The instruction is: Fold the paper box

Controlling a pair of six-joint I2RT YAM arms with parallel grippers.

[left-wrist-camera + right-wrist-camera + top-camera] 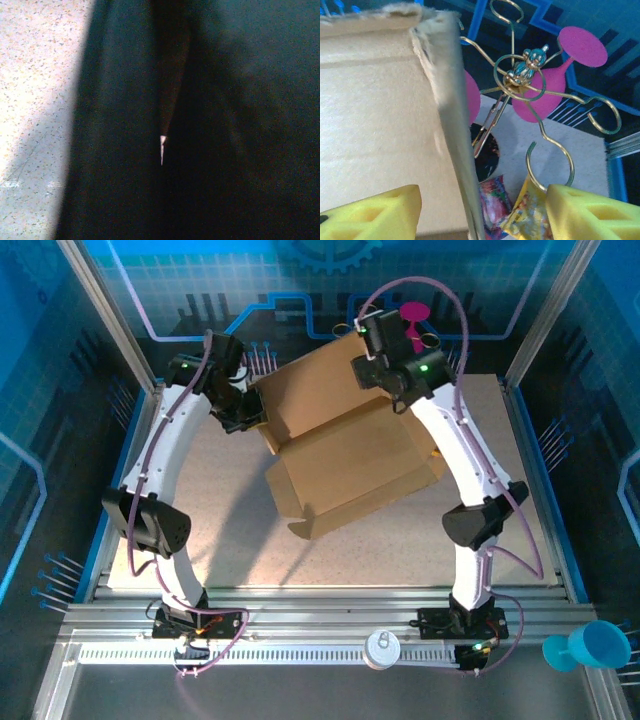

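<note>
Paper box (345, 465) lies toward the far middle of the table (200, 530) in the top view. Its long axis runs slantwise from near left to far right, and a broad flap is raised along its far side. My left gripper (243, 415) sits at the left end of that flap, touching or just beside the cardboard. My right gripper (385, 380) is at the flap's far right corner, so the flap spans the gap between my two arms. From my left wrist I see dark fingers (115, 150) pressed together, with only a sliver of light where they meet. A brownish wedge shows above that sliver, but I cannot tell whether any cardboard is pinched there. Speckled table shows off to the left. From my right wrist the yellow pads (370, 212) stand well apart, spread, gripping nothing. The box's wall fills the left half of this view, and its frayed edge runs down between the pads, nearer the left one. Beyond it stand a gold wire stand (525, 70), a pink cup (582, 45) and snack packets (527, 217). I judge the right arm the better placed: the flap's free edge already lies inside its jaws, so closing there and swinging the flap toward me is what folding calls for.
</note>
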